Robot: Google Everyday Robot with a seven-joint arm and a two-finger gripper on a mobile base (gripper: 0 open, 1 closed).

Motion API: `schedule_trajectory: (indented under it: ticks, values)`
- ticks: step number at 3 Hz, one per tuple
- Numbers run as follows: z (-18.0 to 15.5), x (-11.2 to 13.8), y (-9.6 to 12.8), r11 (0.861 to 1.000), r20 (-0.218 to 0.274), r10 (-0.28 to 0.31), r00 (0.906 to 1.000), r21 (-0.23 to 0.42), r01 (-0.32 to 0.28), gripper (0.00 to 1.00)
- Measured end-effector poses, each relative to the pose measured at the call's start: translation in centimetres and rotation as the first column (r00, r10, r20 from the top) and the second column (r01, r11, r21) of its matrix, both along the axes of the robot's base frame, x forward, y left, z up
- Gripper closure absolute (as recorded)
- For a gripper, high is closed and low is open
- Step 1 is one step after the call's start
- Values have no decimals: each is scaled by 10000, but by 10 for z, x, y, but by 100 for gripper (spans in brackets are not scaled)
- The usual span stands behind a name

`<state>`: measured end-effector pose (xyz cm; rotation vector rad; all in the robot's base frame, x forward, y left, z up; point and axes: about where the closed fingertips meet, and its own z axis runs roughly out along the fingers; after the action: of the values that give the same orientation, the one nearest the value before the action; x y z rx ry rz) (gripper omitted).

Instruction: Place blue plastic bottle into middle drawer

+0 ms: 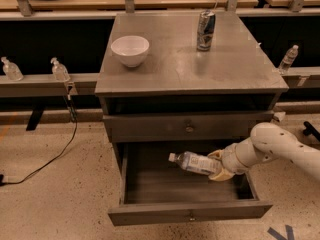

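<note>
Middle drawer [190, 215]: pulled out from the cabinet, its tray open from above; the low front panel with the small knob faces the camera.
Open room: the left half of the tray floor lies bare; the right half is taken up by the bottle and gripper.
Edges: the closed upper drawer [189, 127] sits directly above the tray's back part; the arm crosses over the tray's right wall.
Blue plastic bottle [196, 163]: lying nearly level over the tray's middle, white cap pointing left, base to the right; whether it touches the floor cannot be told.
Gripper [220, 166]: inside the drawer, right of centre.
Fingers [216, 155]: closed on the bottle's base end, one above and one below.
Arm [285, 149]: white, reaching in from the right, sloping down to the left.
Tabletop [170, 71]: holds a white bowl [130, 50] at the left and a can [205, 30] at the back right.
</note>
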<state>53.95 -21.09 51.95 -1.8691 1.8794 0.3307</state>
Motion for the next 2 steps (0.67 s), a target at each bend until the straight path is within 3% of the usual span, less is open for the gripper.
schedule_trajectory:
  ticks: [1,2]
  values:
    - [-47,25,-2,9993,254,-88,9996,-365,97,98]
    - [-70,33,-2,9984,170,-78,9998,-550,88,76]
